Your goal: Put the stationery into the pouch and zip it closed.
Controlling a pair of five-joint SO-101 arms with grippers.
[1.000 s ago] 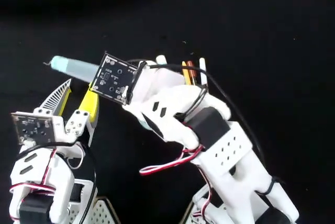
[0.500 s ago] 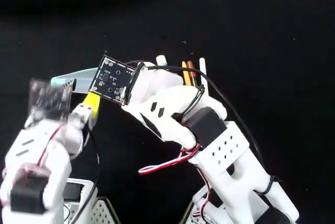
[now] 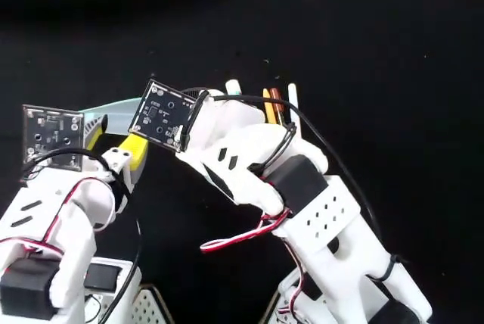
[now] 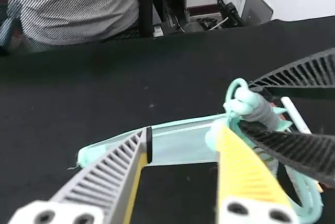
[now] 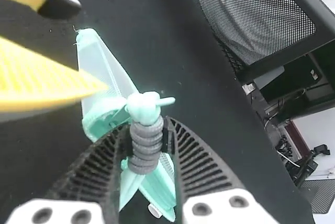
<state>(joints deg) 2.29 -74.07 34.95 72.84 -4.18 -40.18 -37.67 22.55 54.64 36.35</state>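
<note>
Firmly, right gripper (image 5: 147, 127) pinches the zip pull (image 5: 145, 150); left gripper (image 4: 182, 134), spread wide, hovers at the pouch (image 4: 175, 144).

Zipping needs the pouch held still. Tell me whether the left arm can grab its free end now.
Probably yes. The left gripper is open with a finger on either side of the pouch, nothing between; the right gripper holds only the zipper pull.

Pouch (image 3: 115, 107) mostly covered by the left arm (image 3: 57, 210) and right arm (image 3: 249, 150) in the high view, pens (image 3: 277, 103) showing only their tips past the right arm, pouch's zip end hidden behind the right gripper (image 4: 246, 104) in the left wrist view, one corner cut off by the picture's edge
</note>
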